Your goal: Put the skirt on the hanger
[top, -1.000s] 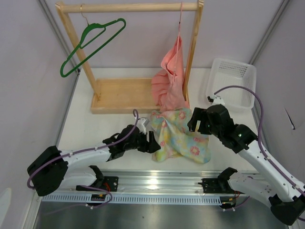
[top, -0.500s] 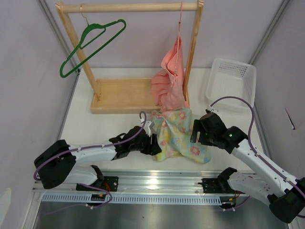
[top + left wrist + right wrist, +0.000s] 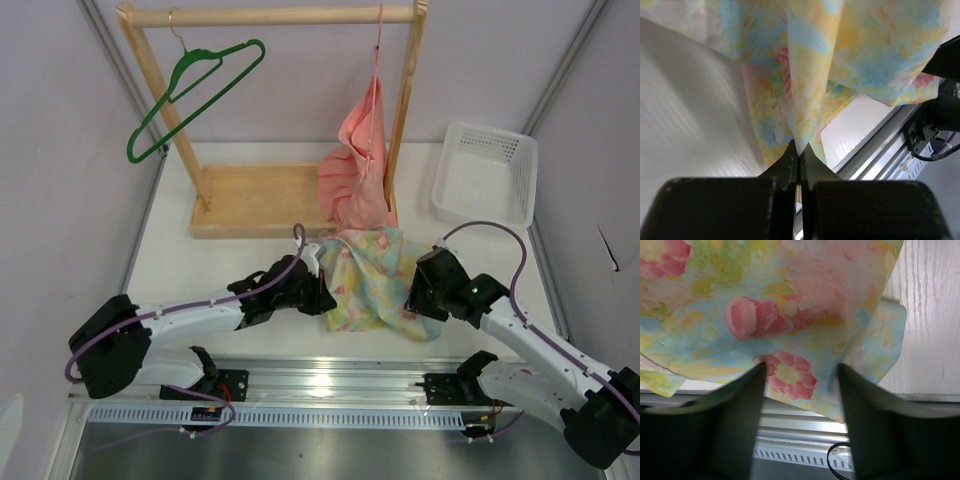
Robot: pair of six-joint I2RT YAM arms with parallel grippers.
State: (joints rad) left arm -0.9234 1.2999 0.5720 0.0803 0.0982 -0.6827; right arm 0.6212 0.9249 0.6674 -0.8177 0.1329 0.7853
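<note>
White table (image 3: pixel 180 265) from above, carrying a wooden rack (image 3: pixel 262 200), a basket (image 3: pixel 486 170) and a skirt (image 3: pixel 375 275).
The table filled the middle of the frame. The wooden rack's flat base stood at upper centre. The white plastic basket sat at the upper right, apart from the rack. The pastel flower-print skirt lay bunched at lower centre, just below the rack's base. A metal rail (image 3: pixel 330 382) ran along the table's bottom edge.
</note>
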